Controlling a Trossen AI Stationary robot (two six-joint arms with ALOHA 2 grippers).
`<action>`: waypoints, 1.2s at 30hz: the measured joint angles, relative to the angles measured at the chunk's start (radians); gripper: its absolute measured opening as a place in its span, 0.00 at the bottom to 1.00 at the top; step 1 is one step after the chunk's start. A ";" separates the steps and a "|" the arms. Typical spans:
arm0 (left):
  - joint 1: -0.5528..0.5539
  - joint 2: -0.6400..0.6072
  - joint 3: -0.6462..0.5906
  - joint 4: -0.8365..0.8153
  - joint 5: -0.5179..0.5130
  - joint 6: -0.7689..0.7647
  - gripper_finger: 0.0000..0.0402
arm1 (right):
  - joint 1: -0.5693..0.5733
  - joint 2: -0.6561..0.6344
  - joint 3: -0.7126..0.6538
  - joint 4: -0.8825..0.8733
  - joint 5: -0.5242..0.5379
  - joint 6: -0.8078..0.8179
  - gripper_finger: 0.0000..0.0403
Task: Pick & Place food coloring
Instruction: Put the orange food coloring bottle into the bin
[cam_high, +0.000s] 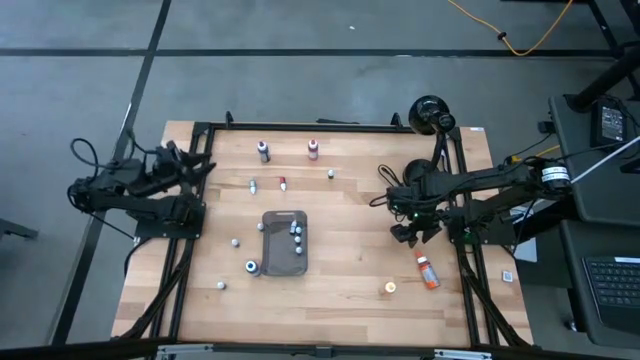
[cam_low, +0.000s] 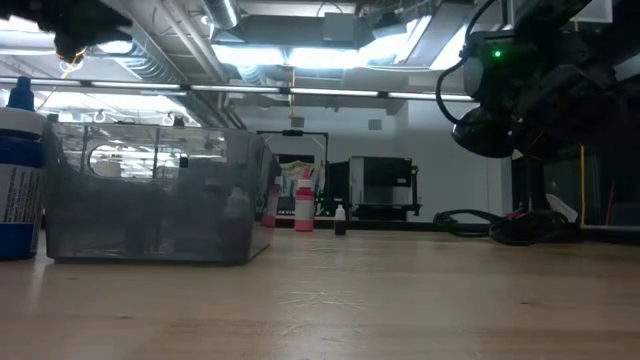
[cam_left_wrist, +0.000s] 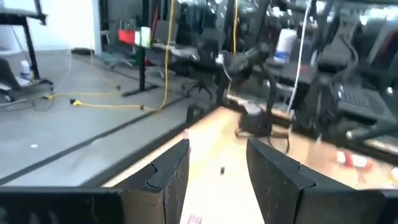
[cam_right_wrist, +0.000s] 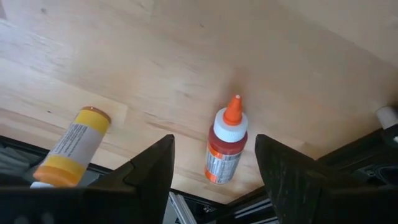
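Several tiny food coloring bottles are scattered on the wooden table. Four lie in the dark grey tray (cam_high: 272, 232) at mid-table, and one red and one dark one stand near the far edge. An orange-capped bottle (cam_high: 427, 270) lies on its side at the right, and it also shows in the right wrist view (cam_right_wrist: 225, 144). My right gripper (cam_high: 413, 236) hovers open above the table, just to the far side of this bottle, touching nothing; its fingertips show in its wrist view (cam_right_wrist: 214, 168). A yellow bottle (cam_right_wrist: 69, 148) is nearby. My left gripper (cam_high: 205, 167) moves, open, at the table's far left.
A black lamp-like object (cam_high: 431, 113) stands at the far right corner. A black frame (cam_high: 300, 126) runs along the table's edges. In the low view the tray (cam_low: 150, 195) stands close, with a blue-labelled bottle (cam_low: 15, 185) to its left. There is bare wood between the tray and the orange-capped bottle.
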 joint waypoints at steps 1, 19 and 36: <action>0.000 0.000 -0.007 0.024 -0.011 -0.003 0.39 | 0.000 0.000 0.000 0.003 0.001 0.000 0.56; 0.000 -0.001 -0.198 0.210 0.011 0.042 0.39 | 0.000 0.000 0.000 0.006 0.002 -0.002 0.56; 0.000 -0.002 -0.451 0.509 0.039 0.051 0.39 | 0.000 0.000 0.000 0.005 0.002 -0.017 0.56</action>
